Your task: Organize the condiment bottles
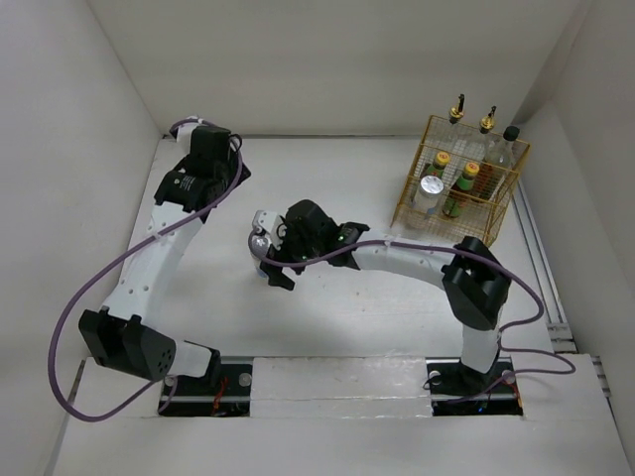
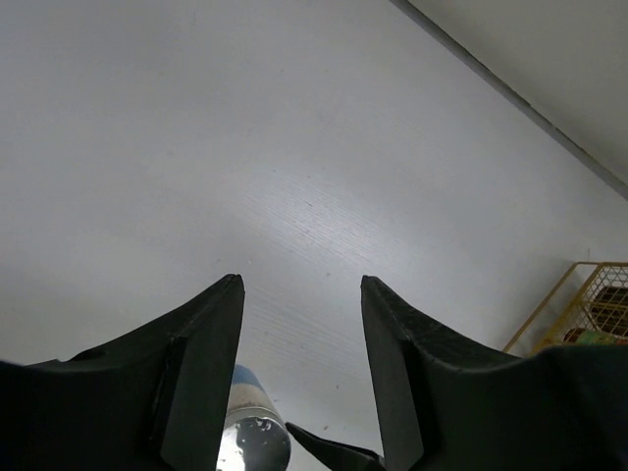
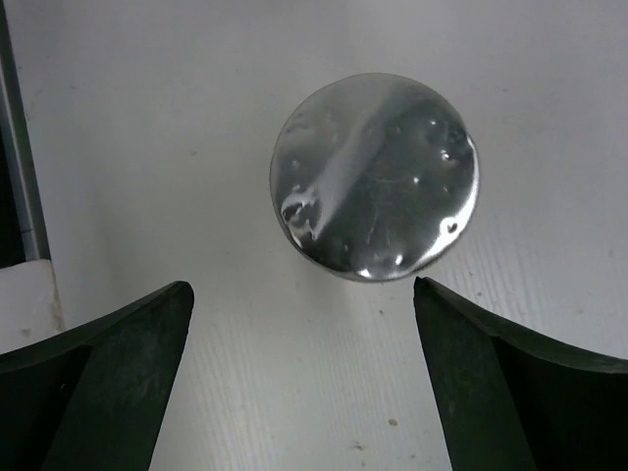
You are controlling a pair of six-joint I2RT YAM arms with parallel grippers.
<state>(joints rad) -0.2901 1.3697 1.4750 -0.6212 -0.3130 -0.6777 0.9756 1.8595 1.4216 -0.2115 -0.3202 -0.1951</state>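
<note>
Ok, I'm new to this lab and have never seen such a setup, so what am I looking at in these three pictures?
Two white robot arms are bolted to the near edge of a table. The wide picture looks down from above and behind them. The other two come from small cameras on the wrists, so the dark wedges at the bottom are each claw's own fingers. The right claw is open over a silver-topped shaker standing on the table, not gripping it. The left claw is open too and holds nothing. At the far right a yellow wire basket holds two glass bottles with gold pourers, a black-topped jar, two yellow-capped sauce bottles and a second shaker.
</note>
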